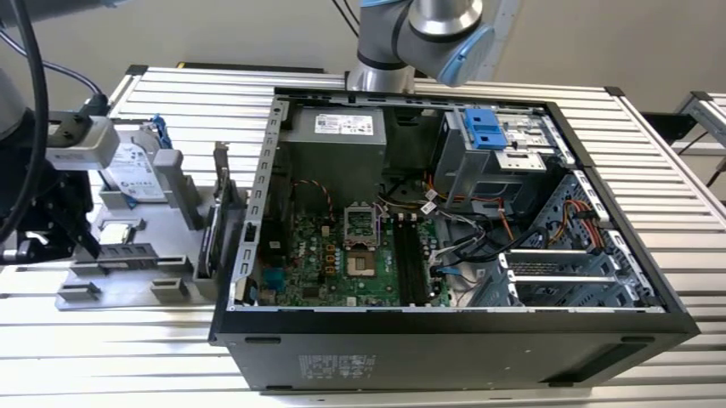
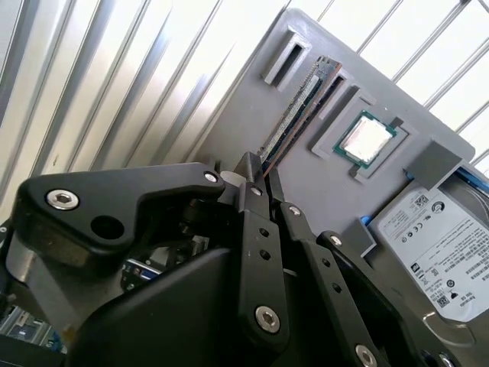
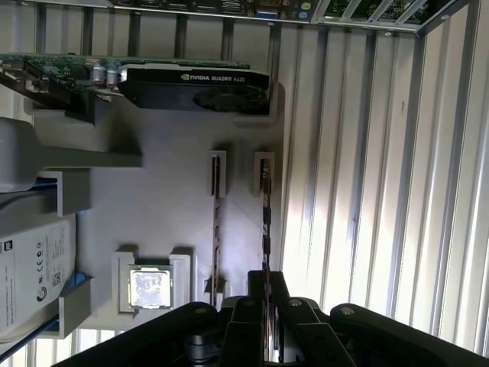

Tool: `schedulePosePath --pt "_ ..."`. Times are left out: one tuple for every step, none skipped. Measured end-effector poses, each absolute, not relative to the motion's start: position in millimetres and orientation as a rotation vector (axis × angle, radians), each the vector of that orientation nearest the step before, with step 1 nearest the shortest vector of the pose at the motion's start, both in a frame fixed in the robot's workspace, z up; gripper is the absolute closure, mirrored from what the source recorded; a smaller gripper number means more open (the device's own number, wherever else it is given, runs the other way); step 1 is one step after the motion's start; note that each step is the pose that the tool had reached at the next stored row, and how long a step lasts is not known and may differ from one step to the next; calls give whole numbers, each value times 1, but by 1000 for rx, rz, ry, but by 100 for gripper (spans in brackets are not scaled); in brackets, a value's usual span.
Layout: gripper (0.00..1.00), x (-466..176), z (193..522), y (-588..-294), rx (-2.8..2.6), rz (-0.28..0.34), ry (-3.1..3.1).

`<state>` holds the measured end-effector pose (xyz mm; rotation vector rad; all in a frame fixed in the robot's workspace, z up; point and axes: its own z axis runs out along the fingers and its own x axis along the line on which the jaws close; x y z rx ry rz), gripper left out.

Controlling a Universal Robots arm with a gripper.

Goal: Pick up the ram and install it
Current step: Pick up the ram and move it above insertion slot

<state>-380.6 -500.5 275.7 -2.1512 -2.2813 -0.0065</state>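
Observation:
The ram (image 3: 265,222) is held on edge above a slot of the grey parts tray (image 3: 176,199), nearest the tray's outer edge. In the second wrist view the ram (image 2: 294,115) runs as a thin dark stick with a greenish edge, down to my fingers. My gripper (image 3: 266,284) sits over the near end of the stick, with one black finger on each side pressed against it. The same hold shows at my gripper (image 2: 260,177) in the second wrist view. The stick is out of its slot. In the exterior view the ram (image 1: 127,250) is held above the tray at the exterior view's left.
On the tray are a second thin strip (image 3: 216,229) in the neighbouring slot, a processor chip (image 3: 150,287), a hard drive (image 2: 439,252) and an upright graphics card (image 3: 191,84). The open computer case (image 1: 454,331) with its motherboard (image 1: 340,255) stands at the exterior view's right on a slatted table.

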Motion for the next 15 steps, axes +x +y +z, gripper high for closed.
schedulePosePath --pt "100 -381 277 -500 -2151 -7 -2281" --pt "100 -381 278 -500 -2151 -7 -2281" --pt "100 -381 279 -501 -2151 -6 -2281" --pt "100 -381 280 -501 -2151 -6 -2281" --pt "100 -381 282 -500 -2151 -7 -2281" --pt "100 -381 283 -500 -2151 -7 -2281" --pt "100 -381 284 -501 -2151 -7 -2281" --pt "100 -381 285 -501 -2151 -6 -2281" --pt "100 -381 286 -501 -2151 -7 -2281" --pt "100 -381 287 -500 -2151 -7 -2281" --pt "100 -381 288 -500 -2151 -7 -2281" --pt "100 -381 289 -500 -2151 -6 -2281" --pt "100 -381 290 -501 -2151 -7 -2281" --pt "100 -381 291 -501 -2151 -6 -2281" --pt "100 -381 292 -500 -2151 -7 -2281"
